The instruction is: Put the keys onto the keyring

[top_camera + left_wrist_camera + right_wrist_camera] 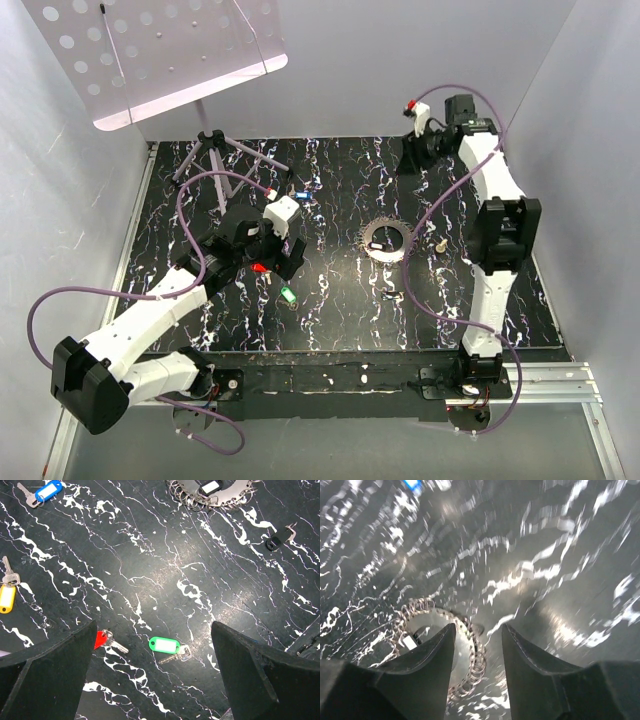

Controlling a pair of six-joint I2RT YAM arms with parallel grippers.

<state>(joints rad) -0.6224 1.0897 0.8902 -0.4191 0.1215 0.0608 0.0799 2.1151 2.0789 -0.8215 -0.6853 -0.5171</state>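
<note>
Two keys, red key (105,640) and green key (167,646), lie well apart from keyring (215,492), below left gripper (154,627), jaws spread wide. Right gripper (478,627), jaws apart, points toward keyring. Advice: descend straight, centre on one key head, close gently.

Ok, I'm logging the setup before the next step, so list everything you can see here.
keyring: one, silvery, toothed, right of centre, white tag in its middle
blue key: one, far side, left of the keyring
yellow key: one, left side, seen only by the left wrist camera
red key: one, left of centre
green key: one, just right of the red key
black-headed key: one, near side of the keyring
brass knob: one, right of the keyring
music stand: one, white, far left corner
table: one, black with white veins
left gripper: open, above the red and green keys
right gripper: open, far right
</note>
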